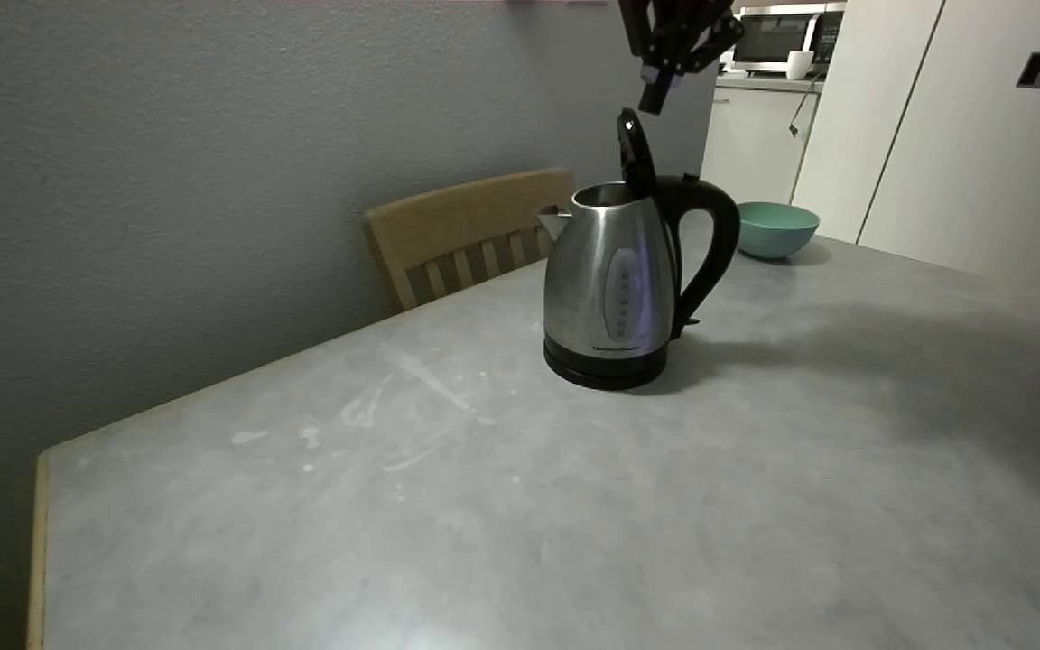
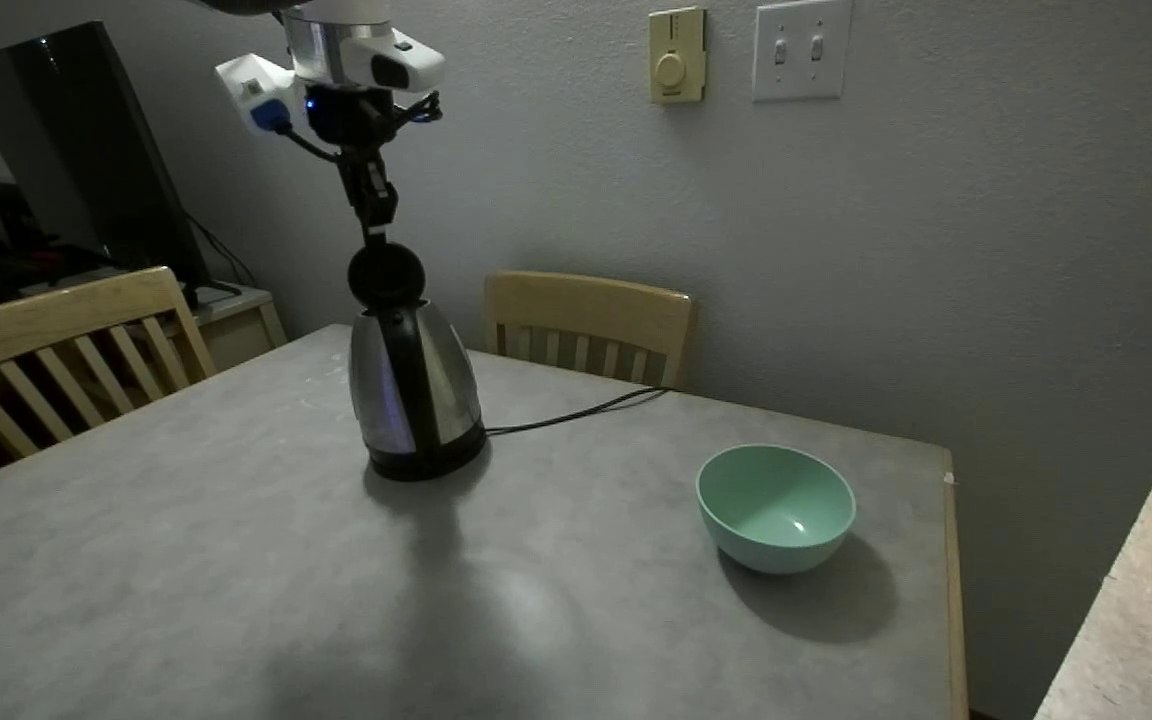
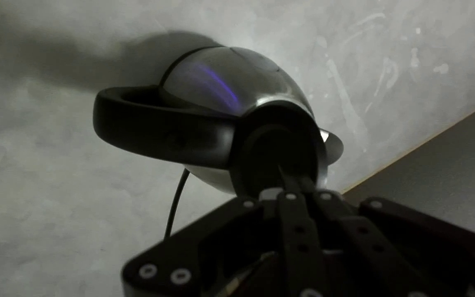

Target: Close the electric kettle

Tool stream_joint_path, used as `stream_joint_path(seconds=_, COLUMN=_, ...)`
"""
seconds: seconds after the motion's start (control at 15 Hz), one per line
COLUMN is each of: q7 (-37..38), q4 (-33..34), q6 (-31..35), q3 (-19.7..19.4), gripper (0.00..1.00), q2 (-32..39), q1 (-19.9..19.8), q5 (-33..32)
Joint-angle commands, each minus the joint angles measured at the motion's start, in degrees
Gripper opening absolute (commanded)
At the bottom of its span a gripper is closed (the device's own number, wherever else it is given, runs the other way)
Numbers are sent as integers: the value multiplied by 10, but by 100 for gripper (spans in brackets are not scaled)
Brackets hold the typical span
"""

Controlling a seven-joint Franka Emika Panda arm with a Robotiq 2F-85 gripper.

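jaws together, gap, upright kettle lid (image 1: 636,155), table edge (image 3: 423,143) beyond

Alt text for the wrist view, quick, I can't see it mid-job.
Electric kettle from above, its raised black lid partly hidden by shut jaws at the bottom; contact is unclear. The handle points left, the spout right; a dark cord crosses the grey table, lower left.

Has a textured grey wall (image 2: 556,180) behind the gripper (image 2: 376,236), bearing a beige dial control (image 2: 677,56) and two light switches (image 2: 817,48). Spreads a dimly lit table (image 2: 616,560) below the gripper, edged by slatted wooden chairs (image 2: 586,296). Shows, past the gripper, a microwave (image 1: 768,39) on a counter (image 1: 762,84), near white doors (image 1: 962,153).
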Motion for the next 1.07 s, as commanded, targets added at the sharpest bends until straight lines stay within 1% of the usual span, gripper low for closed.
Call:
stream_joint_path(seconds=0.0, q7=24, q4=27, q6=11, q3=2, gripper=0, q2=25, q1=-3, q5=14)
stream_joint_path(seconds=0.13, q7=38, q4=47, q6=-9, q3=2, gripper=0, q2=47, q1=-6, q5=18)
stream_joint_path(seconds=0.4, q7=63, q4=91, q6=-54, q3=2, gripper=0, q2=96, q1=-1, q5=4)
stream_joint_path(seconds=0.73, q7=66, q4=170, q6=-145, q3=13, gripper=0, q2=161, q1=4, q5=6)
stream_joint_path(seconds=1.0, q7=73, q4=234, q6=-220, q3=6, gripper=0, q2=205, q1=18, q5=-25)
